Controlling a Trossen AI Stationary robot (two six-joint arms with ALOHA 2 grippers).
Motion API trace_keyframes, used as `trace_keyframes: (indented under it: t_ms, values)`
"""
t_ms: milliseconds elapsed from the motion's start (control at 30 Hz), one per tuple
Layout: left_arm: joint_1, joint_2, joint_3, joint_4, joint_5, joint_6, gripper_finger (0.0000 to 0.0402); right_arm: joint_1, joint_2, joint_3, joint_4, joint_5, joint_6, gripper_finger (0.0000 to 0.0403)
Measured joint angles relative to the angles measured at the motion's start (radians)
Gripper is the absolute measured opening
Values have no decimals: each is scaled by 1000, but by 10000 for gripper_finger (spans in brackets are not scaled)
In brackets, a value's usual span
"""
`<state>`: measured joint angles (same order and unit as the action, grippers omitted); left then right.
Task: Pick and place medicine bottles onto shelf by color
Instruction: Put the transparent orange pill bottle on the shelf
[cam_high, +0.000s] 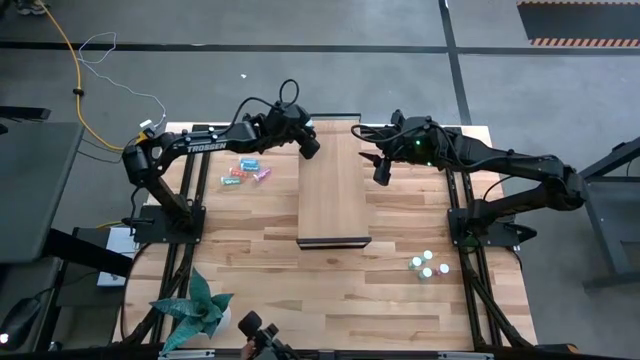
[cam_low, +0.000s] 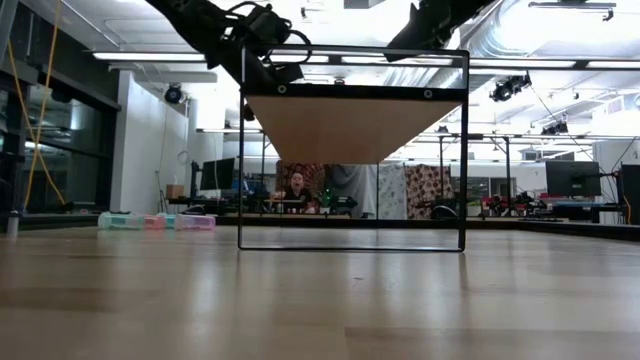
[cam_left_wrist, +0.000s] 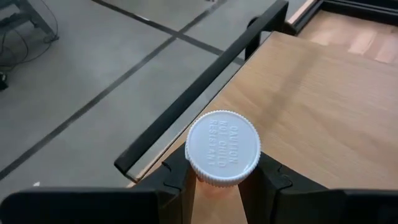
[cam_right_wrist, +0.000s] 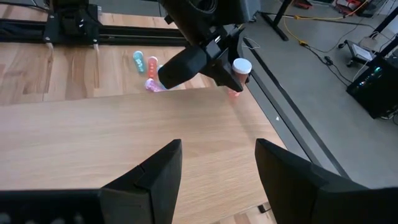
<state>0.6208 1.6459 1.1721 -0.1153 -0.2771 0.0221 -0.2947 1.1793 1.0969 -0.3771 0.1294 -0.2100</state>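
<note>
The shelf (cam_high: 334, 190) is a long pale wood board raised over the table's middle. My left gripper (cam_high: 311, 148) is over its far left corner, shut on a pink medicine bottle (cam_right_wrist: 238, 76) with a white cap (cam_left_wrist: 222, 146). My right gripper (cam_right_wrist: 217, 165) hangs open over the shelf's far right part (cam_high: 381, 172), with nothing between its fingers. Several pink, teal and blue bottles (cam_high: 245, 170) lie on their sides on the table left of the shelf. Four white-capped bottles (cam_high: 427, 265) stand upright at the near right. My left gripper pinches the bottle's pink body just under the cap (cam_left_wrist: 214, 190) between its two fingers (cam_left_wrist: 180, 180). The fingers come from the table's left, slanting down. The bottle stands upright, cap up, at the shelf's corner. I cannot tell whether its base touches the board.
A dark bar (cam_left_wrist: 199, 93) edges the shelf's far end. In the low view the shelf (cam_low: 350, 125) shows as a board on a thin dark frame. A green plant (cam_high: 195, 310) sits at the table's near left. Bare tabletop (cam_high: 330, 290) lies near the front edge.
</note>
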Motion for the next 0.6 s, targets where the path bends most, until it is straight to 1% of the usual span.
trace_keyframes:
  t_ms: [300,400,600]
  values:
    - [-7,0,0,-22,4,-10,88,0,0,0,0,0,3,195]
    - [-7,0,0,-38,4,-10,101,0,0,0,1,0,3,195]
    - [-7,0,0,-42,4,-14,139,0,0,0,1,0,10,195]
